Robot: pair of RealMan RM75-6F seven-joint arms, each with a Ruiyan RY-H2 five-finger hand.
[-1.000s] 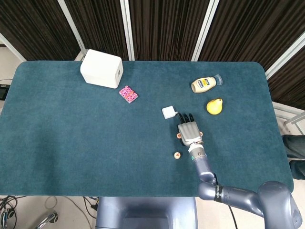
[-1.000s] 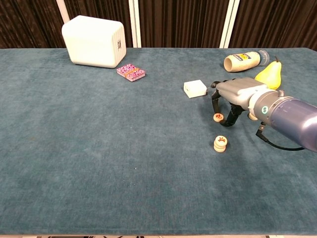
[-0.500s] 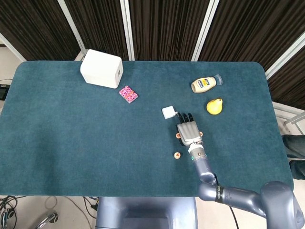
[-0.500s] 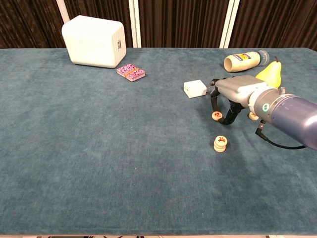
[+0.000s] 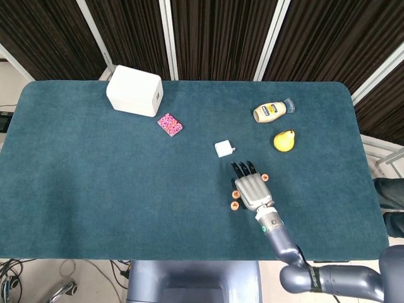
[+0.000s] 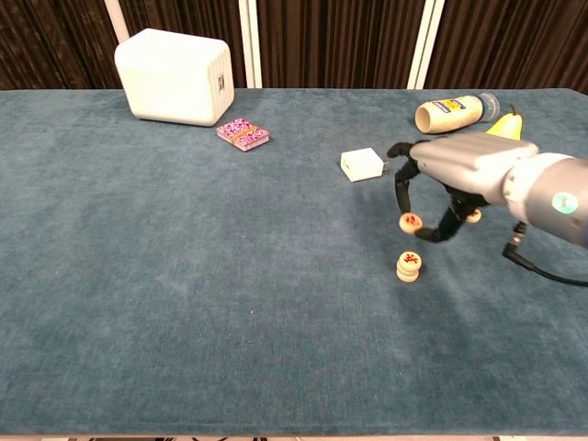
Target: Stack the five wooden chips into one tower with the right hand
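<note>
My right hand [image 6: 464,170] [image 5: 251,187] hovers over the table's right half and pinches one wooden chip [image 6: 411,221] [image 5: 235,194] clear of the cloth. Just below and in front of it stands a short stack of chips [image 6: 408,266] [image 5: 234,206] with a red mark on top. The held chip is a little above and behind that stack, not touching it. Another single chip [image 6: 472,216] [image 5: 265,177] lies on the cloth at the hand's right side, partly hidden by the fingers in the chest view. My left hand is in neither view.
A small white box [image 6: 361,164] sits just left of the hand. A mayonnaise bottle [image 6: 452,112] and a yellow pear [image 5: 284,140] lie behind it. Far left are a big white box [image 6: 175,76] and a pink card pack [image 6: 243,134].
The right hand has lifted the chip off the cloth and drawn back toward the near edge, bringing it closer to the short stack.
</note>
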